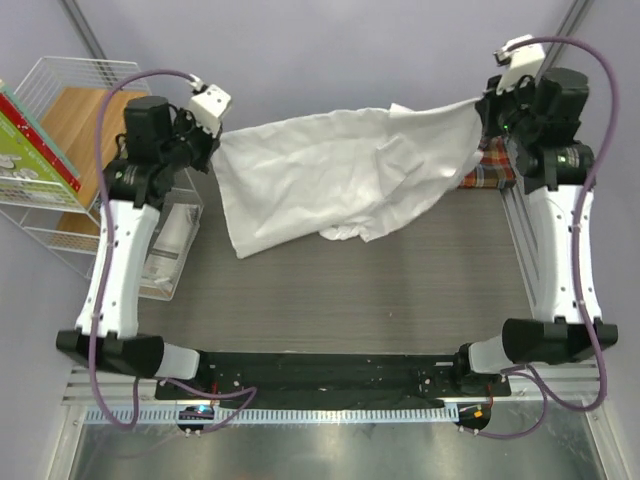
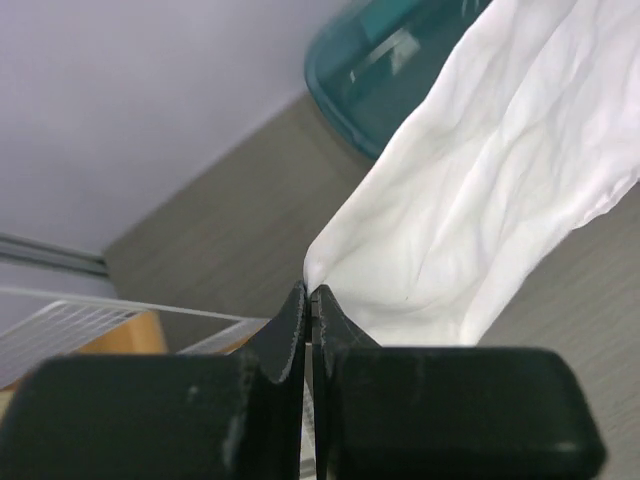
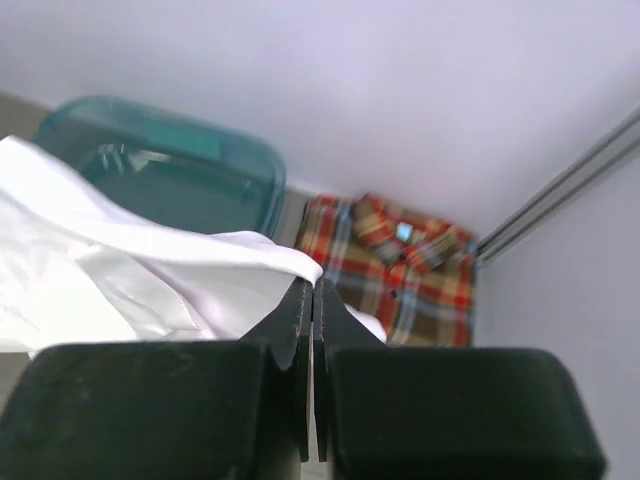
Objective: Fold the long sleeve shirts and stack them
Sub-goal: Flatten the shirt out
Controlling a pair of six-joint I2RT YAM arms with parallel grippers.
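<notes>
**Spotter:** Start on your left. What have you got?

**Operator:** My left claw [image 2: 310, 295] is clenched on a corner of the white shirt [image 1: 330, 180], pinched right at the tips, up at the far left of the tabletop [image 1: 380, 300]. A clear bin [image 1: 170, 245] and a wire rack [image 1: 70, 110] sit beside that arm, and neither is in play.

**Spotter:** And the shirt itself?

**Operator:** It's strung between my two arms along the far edge, lifted at both ends. The middle sags and bunches, and the lower edge hangs free above the tabletop. It's crumpled, with no clean fold that I can see.

**Spotter:** Right side?

**Operator:** My right claw [image 3: 313, 290] is clamped too, nipping the opposite edge of the white cloth. Beyond it, in the far right corner, the plaid shirt [image 3: 400, 270] lies on the tabletop with its collar towards the wall. It looks compact, but I can't tell whether it's properly folded, and from overhead my arm hides most of it. The teal tub [image 3: 170, 170] sits just to its left.

**Spotter:** So where are we?

**Operator:** Early, I'd judge. The white one is only held out between the claws, not folded, and nothing is stacked. I have yet to lay it flat, fold it, check the plaid, and put one on the other.
</notes>
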